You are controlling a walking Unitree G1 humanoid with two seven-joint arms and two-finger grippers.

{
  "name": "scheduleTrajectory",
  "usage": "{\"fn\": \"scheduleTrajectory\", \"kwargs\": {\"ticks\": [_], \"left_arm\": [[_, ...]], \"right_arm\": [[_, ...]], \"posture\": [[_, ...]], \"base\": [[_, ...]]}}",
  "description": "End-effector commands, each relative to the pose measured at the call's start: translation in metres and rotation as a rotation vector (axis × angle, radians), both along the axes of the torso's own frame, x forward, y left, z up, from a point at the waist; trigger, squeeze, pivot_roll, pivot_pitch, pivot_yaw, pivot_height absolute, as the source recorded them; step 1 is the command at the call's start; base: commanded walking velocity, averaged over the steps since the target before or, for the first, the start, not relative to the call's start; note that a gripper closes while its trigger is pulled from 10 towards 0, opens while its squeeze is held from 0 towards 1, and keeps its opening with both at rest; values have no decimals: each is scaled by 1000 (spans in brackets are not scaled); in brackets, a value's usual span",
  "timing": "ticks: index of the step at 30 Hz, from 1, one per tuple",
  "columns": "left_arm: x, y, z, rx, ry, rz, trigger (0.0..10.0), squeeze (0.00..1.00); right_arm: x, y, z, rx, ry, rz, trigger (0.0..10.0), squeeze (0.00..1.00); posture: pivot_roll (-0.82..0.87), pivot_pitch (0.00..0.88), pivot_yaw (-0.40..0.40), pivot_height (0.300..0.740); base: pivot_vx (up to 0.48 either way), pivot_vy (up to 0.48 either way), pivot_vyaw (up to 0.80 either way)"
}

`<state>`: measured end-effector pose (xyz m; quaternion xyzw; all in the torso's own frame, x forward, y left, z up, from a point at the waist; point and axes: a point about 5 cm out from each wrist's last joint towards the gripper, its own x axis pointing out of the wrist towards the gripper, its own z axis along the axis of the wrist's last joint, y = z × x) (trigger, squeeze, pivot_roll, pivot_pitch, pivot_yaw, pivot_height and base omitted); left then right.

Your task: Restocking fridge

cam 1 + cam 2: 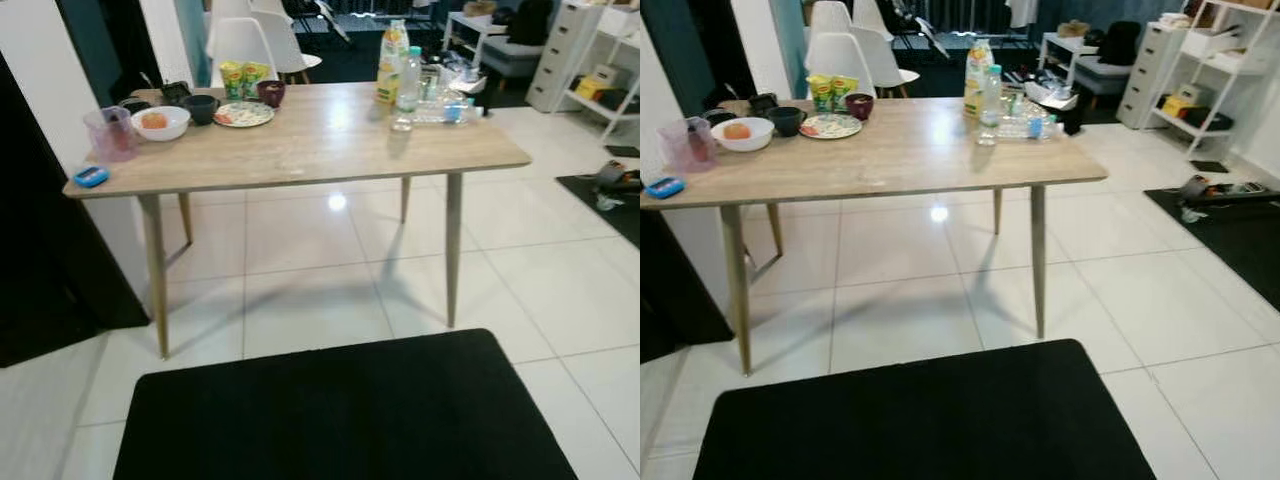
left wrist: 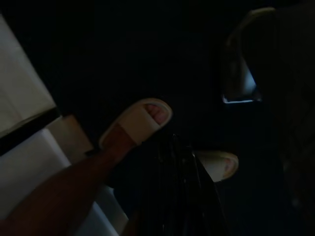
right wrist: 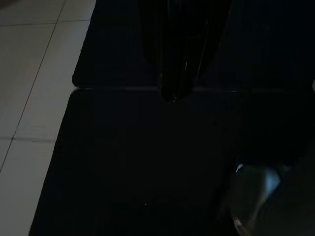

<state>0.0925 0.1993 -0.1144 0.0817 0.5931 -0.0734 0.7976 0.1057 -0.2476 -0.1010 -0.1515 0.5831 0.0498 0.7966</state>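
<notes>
A light wooden table (image 1: 300, 150) stands ahead of me on white tiles. At its far right are a yellow juice carton (image 1: 390, 62), an upright clear water bottle (image 1: 407, 88) and a clear bottle lying on its side (image 1: 448, 110). On the left end sit a white bowl with something orange in it (image 1: 160, 122), a dark bowl (image 1: 201, 107), a plate of food (image 1: 243, 115), a maroon cup (image 1: 271, 92), yellow packets (image 1: 243, 78), a pink pitcher (image 1: 111, 133) and a small blue object (image 1: 91, 176). My left gripper (image 2: 177, 147) and right gripper (image 3: 170, 93) hang low in shadow.
A black mat (image 1: 340, 410) lies on the floor between me and the table. White chairs (image 1: 255, 45) stand behind it, white shelves (image 1: 1215, 70) at the far right. A person's foot in a pale slipper (image 2: 142, 120) is beside my left gripper. A dark wall panel (image 1: 40, 250) flanks the left.
</notes>
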Motion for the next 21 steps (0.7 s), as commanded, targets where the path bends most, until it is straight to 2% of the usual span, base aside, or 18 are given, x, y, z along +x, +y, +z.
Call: {"fn": "scheduleTrajectory", "kwargs": {"ticks": [1, 10, 21], "left_arm": [[34, -13, 8, -46, -131, -10, 10000, 0], [31, -18, 7, -53, -126, -7, 10000, 0], [30, -15, 7, -49, -124, -2, 10000, 0]], "right_arm": [[2, -1, 1, -1, -10, -10, 10000, 0], [3, -1, 1, -1, -11, -10, 10000, 0], [3, -1, 1, 0, -13, -10, 10000, 0]], "posture": [[-5, 0, -38, 740], [-4, 0, -40, 740], [-5, 0, -38, 740]], "base": [[251, 0, 0], [273, 0, 0], [297, 0, 0]]}}
